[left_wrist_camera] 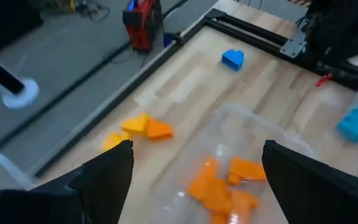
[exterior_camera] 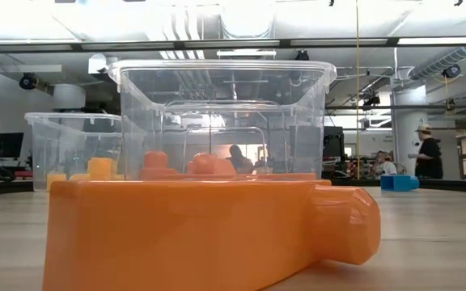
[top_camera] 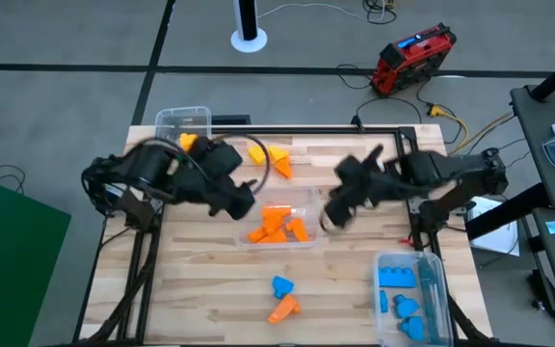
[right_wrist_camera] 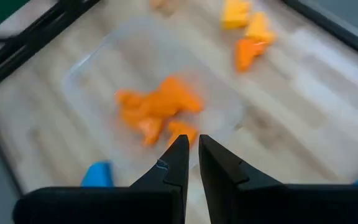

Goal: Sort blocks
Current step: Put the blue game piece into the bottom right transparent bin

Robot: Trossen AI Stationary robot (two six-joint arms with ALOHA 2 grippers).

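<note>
Pale wooden table (top_camera: 200, 289), black-framed, on a grey floor; a red device (top_camera: 412, 60) with cables lies on that floor beyond the far edge.

Middle clear bin (top_camera: 308, 198): holds a pile of orange blocks (top_camera: 277, 225). The left wrist view shows the same pile through the bin's open top.

Corner clear bin (top_camera: 183, 118) at the far left: yellow blocks (top_camera: 189, 143) inside; the low view alone shows them stacked behind its wall.

Near-right clear bin (top_camera: 434, 265): blue blocks (top_camera: 398, 278).

Loose on the table: two yellow blocks and an orange block (top_camera: 269, 154) beyond the middle bin; a blue block (top_camera: 281, 285) touching an orange block (top_camera: 282, 308) near the front edge. That orange piece fills the low view's foreground, hiding the table behind it.

Left gripper (top_camera: 242, 204): above the middle bin's left end; fingers (left_wrist_camera: 107, 171) spread wide with nothing between them, visible only in its wrist view.

Right gripper (top_camera: 335, 214): at the bin's right end; its wrist view shows the fingers (right_wrist_camera: 178, 163) nearly together, a thin gap, empty.

Low view only: people standing in the room behind.
</note>
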